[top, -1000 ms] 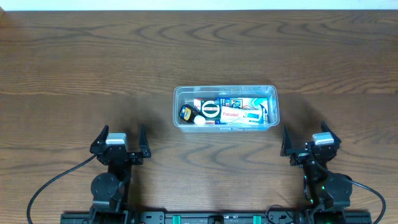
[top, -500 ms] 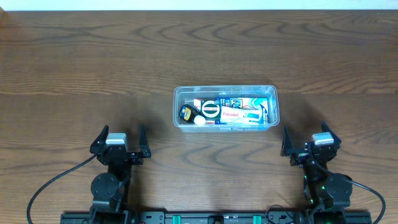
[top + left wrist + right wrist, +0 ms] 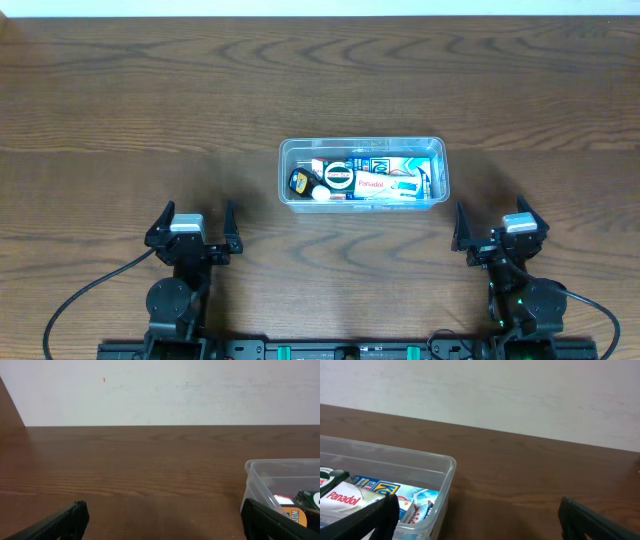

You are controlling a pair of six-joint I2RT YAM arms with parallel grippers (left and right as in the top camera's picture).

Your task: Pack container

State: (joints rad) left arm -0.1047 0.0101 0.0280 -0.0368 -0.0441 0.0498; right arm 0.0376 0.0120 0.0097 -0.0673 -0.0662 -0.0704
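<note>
The clear plastic container [image 3: 362, 148] stands at the table's middle, holding several small packets, among them a white Panadol box [image 3: 372, 184] and a round black-and-yellow item [image 3: 300, 181]. Its left end shows in the left wrist view [image 3: 260, 480] and its right end in the right wrist view [image 3: 440, 485]. My left gripper [image 3: 193, 227] is open and empty near the front edge, to the container's lower left. My right gripper [image 3: 498, 228] is open and empty, to its lower right. Both are apart from the container.
The brown wooden table [image 3: 150, 100] runs back to a white wall [image 3: 160, 390]. Black cables [image 3: 90, 295] trail from both grippers at the front edge.
</note>
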